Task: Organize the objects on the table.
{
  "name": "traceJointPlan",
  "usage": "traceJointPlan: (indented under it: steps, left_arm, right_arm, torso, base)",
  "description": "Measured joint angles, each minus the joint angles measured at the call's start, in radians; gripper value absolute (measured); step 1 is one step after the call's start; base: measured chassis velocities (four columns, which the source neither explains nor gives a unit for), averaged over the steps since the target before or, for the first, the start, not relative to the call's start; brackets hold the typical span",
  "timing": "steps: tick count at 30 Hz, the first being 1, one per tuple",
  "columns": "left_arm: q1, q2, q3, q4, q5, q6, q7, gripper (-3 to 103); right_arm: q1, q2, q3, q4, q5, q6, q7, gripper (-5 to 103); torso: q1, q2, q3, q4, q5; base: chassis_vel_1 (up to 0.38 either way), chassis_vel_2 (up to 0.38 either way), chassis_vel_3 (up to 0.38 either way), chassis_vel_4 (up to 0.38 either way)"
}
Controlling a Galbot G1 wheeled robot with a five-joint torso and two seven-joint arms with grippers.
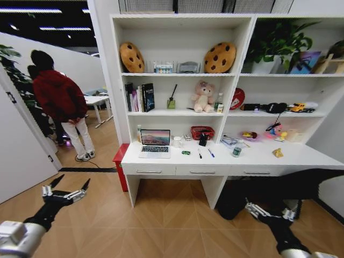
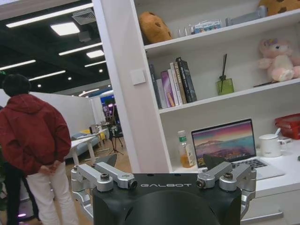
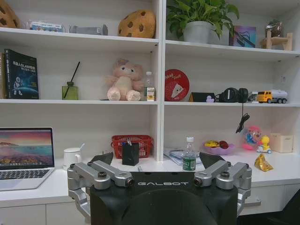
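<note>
Left end effector [image 1: 65, 192]: hovering over the wooden floor at the near left, its black fingers spread open, gripping nothing.
Right end effector [image 1: 269, 212]: hanging at the near right, fingers likewise apart and empty.
Worktop [image 1: 306, 156]: one long white desk top with three shallow drawers, standing well ahead of both end effectors.
Count: one small silver-white laptop [image 1: 155, 144], one tiny green flat item [image 1: 185, 152], one black pen [image 1: 200, 155], one blue pen [image 1: 210, 153], one green-labelled bottle [image 1: 236, 151], one crumpled yellow packet [image 1: 277, 152].
Laptop: sitting open at the left part of the worktop, screen upright and facing the robot, keyboard running along the desk's length.
Green item: lying flat just right of the laptop.
Pens: lying side by side near the middle, apart from each other, long axes running roughly front to back, the blue one tilted slightly.
Bottle: standing upright right of the pens.
Packet: lying towards the right end, well apart from the bottle.
Relative to end effectors: all six things are lying far beyond and below both; the laptop is sitting nearer the left one's side, the bottle and packet nearer the right one's side.
Other: a red mesh basket [image 1: 202, 131] and a white mug [image 1: 177, 141] are standing behind them.
</note>
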Motion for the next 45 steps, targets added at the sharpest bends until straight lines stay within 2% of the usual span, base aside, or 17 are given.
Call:
traceJointPlan:
  steps: [1,2,4,5,6,9,10,13,26,30,31,35,43,45]
  left_arm:
    - [-0.011,-0.014,0.058,-0.027,0.002,0.017,-0.015,100]
    - [-0.011,-0.014,0.058,-0.027,0.002,0.017,-0.015,100]
    - [-0.038,-0.034,0.203,-0.076,0.03,0.045,-0.05,100]
    - [-0.038,-0.034,0.203,-0.076,0.03,0.045,-0.05,100]
    - [-0.055,-0.044,0.285,-0.095,0.06,0.059,-0.072,100]
    - [-0.048,-0.066,0.323,-0.105,0.095,0.063,-0.08,100]
    - [-0.042,-0.073,0.328,-0.106,0.102,0.064,-0.081,100]
    - [-0.03,-0.076,0.325,-0.106,0.107,0.064,-0.082,100]
    - [-0.022,-0.09,0.315,-0.107,0.118,0.064,-0.083,102]
    - [-0.023,-0.103,0.316,-0.108,0.118,0.064,-0.083,98]
    - [-0.022,-0.104,0.315,-0.108,0.118,0.064,-0.083,102]
    - [-0.02,-0.104,0.312,-0.108,0.118,0.064,-0.083,100]
    - [-0.018,-0.104,0.307,-0.108,0.118,0.065,-0.082,99]
    - [-0.018,-0.104,0.307,-0.108,0.118,0.065,-0.082,99]
  right_arm:
    - [0.005,0.012,-0.034,-0.008,-0.057,0.031,0.011,100]
    - [0.005,0.012,-0.034,-0.008,-0.057,0.031,0.011,100]
    - [0.02,0.033,-0.102,-0.02,-0.175,0.079,0.013,100]
    - [0.02,0.033,-0.102,-0.02,-0.175,0.079,0.013,100]
    - [0.034,0.037,-0.148,-0.02,-0.2,0.088,0.017,100]
    - [0.06,0.025,-0.182,-0.02,-0.179,0.085,0.017,100]
    - [0.065,0.023,-0.187,-0.021,-0.166,0.08,0.007,100]
    - [0.057,0.027,-0.187,-0.021,-0.14,0.073,-0.016,100]
    - [0.057,0.039,-0.187,-0.034,-0.145,0.073,-0.022,100]
    - [0.055,0.042,-0.185,-0.039,-0.15,0.075,-0.021,100]
    - [0.056,0.042,-0.185,-0.041,-0.15,0.075,-0.021,100]
    - [0.059,0.043,-0.187,-0.041,-0.15,0.076,-0.021,100]
    - [0.065,0.047,-0.19,-0.047,-0.173,0.085,-0.022,100]
    - [0.066,0.047,-0.19,-0.047,-0.175,0.087,-0.023,100]
  torso:
    - [0.0,0.0,0.0,0.0001,0.0002]
    - [0.0,0.0,0.0,0.0001,0.0002]
    - [0.0,0.0,0.0,0.0,0.0005]
    - [0.0,0.0,0.0,0.0,0.0005]
    - [0.0,0.0,0.0,-0.0003,0.0003]
    - [0.0,0.0,0.0,0.0002,0.0002]
    - [0.0,0.0,0.0,0.0008,0.0004]
    - [0.0,0.0,0.0,0.0004,0.0]
    - [0.0,0.0,0.0,0.0002,0.0002]
    - [0.0,0.0,0.0,0.0002,0.0005]
    - [0.0,0.0,0.0,0.0001,-0.0001]
    - [0.0,0.0,0.0,0.0003,0.0007]
    - [0.001,0.0,0.0,-0.0001,-0.0002]
    - [0.001,0.0,0.0,0.0003,0.0008]
  base:
    - [0.0,0.0,0.0,0.0]
    - [0.0,0.0,0.0,0.0]
    - [0.0,0.0,0.0,0.0]
    - [0.0,0.0,0.0,0.0]
    - [0.0,0.0,0.0,0.0]
    - [0.0,0.0,0.0,0.0]
    - [0.0,0.0,0.0,0.0]
    - [0.0,0.0,0.0,0.0]
    - [-0.066,0.06,0.065,-0.067]
    - [-0.208,0.21,0.211,-0.205]
    - [-0.247,0.236,0.248,-0.245]
    - [-0.241,0.245,0.241,-0.253]
    - [-0.278,0.278,0.269,-0.276]
    - [-0.242,0.234,0.215,-0.225]
